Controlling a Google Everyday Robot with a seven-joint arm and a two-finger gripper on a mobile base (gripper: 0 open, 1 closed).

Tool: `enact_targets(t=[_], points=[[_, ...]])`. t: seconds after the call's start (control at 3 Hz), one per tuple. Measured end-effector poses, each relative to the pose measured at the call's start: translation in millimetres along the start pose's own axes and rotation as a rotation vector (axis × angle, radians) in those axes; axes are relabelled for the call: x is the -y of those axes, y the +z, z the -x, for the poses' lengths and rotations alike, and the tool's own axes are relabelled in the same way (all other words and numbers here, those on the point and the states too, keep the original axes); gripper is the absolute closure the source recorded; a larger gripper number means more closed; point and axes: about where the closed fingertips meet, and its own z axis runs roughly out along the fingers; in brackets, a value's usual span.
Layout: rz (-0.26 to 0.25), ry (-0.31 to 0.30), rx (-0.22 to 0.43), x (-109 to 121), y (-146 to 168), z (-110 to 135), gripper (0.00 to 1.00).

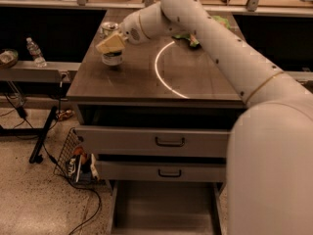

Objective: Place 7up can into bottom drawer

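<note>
The 7up can (113, 59) stands upright near the back left corner of the dark tabletop (146, 82), its silver top showing behind the gripper. My gripper (111, 43) is at the can, its beige tip across the can's upper body at mid height. The white arm reaches in from the right. The bottom drawer (166, 207) is pulled open at floor level below the table, a shallow grey tray with nothing in it.
The two upper drawers (168, 141) with dark handles are shut. A green packet (188, 35) lies at the back of the table. A water bottle (35, 52) and a bowl (7, 58) sit on a left shelf. A wire basket (73, 160) and cables are on the floor.
</note>
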Motion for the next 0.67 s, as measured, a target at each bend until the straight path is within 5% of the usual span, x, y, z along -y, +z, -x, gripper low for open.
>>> enact_targets(t=[0.33, 0.67], points=[[0.008, 0.016, 0.051, -30, -50, -7, 0.95], [0.048, 0.023, 0.073, -91, -110, -25, 1.00]])
